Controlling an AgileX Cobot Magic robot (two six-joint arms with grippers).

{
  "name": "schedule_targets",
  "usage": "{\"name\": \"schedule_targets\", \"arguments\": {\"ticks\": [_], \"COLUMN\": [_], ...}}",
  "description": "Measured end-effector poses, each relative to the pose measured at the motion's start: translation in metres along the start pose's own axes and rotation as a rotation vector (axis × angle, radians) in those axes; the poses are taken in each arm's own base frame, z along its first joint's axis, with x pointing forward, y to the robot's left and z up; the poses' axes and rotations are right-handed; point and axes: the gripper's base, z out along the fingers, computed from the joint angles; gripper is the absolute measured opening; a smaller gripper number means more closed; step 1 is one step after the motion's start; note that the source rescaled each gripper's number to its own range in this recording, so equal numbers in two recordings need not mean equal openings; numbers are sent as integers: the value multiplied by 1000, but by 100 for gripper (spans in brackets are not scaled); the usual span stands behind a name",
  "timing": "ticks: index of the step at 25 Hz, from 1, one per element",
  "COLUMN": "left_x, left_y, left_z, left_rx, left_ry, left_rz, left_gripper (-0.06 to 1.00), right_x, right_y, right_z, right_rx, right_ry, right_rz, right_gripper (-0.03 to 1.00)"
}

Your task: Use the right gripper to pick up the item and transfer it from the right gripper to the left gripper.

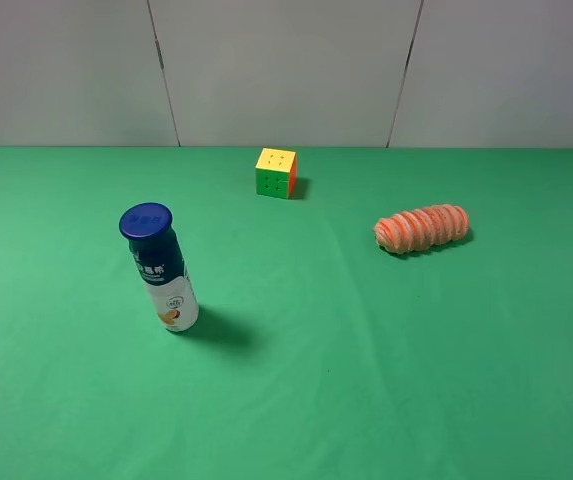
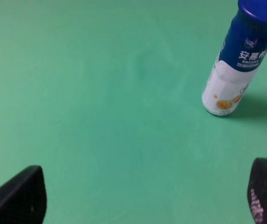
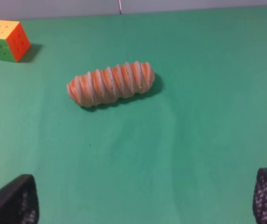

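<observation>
The item, an orange roll with cream spiral ribs (image 1: 422, 229), lies on the green table at the right; it also shows in the right wrist view (image 3: 111, 84). No arm shows in the exterior high view. In the right wrist view the right gripper (image 3: 145, 198) is open, its fingertips (image 3: 14, 200) wide apart, with the roll well ahead of it and untouched. In the left wrist view the left gripper (image 2: 142, 196) is open and empty, only its fingertips (image 2: 19, 196) showing above bare cloth.
A blue-capped white bottle (image 1: 161, 268) stands upright at the left, also in the left wrist view (image 2: 238, 58). A yellow-green-orange puzzle cube (image 1: 276, 173) sits at the back centre, also in the right wrist view (image 3: 6, 40). A pale wall (image 1: 286, 70) closes the far edge.
</observation>
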Motion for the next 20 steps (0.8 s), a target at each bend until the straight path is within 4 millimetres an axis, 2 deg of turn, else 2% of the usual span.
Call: {"name": "schedule_targets", "arguments": {"ticks": [20], "left_x": [0], "left_y": [0], "left_z": [0], "left_rx": [0], "left_ry": [0], "left_rz": [0], "left_gripper": [100], "right_x": [0], "right_y": [0], "right_z": [0], "right_rx": [0], "right_ry": [0], "right_rz": [0], "right_gripper": [100]}}
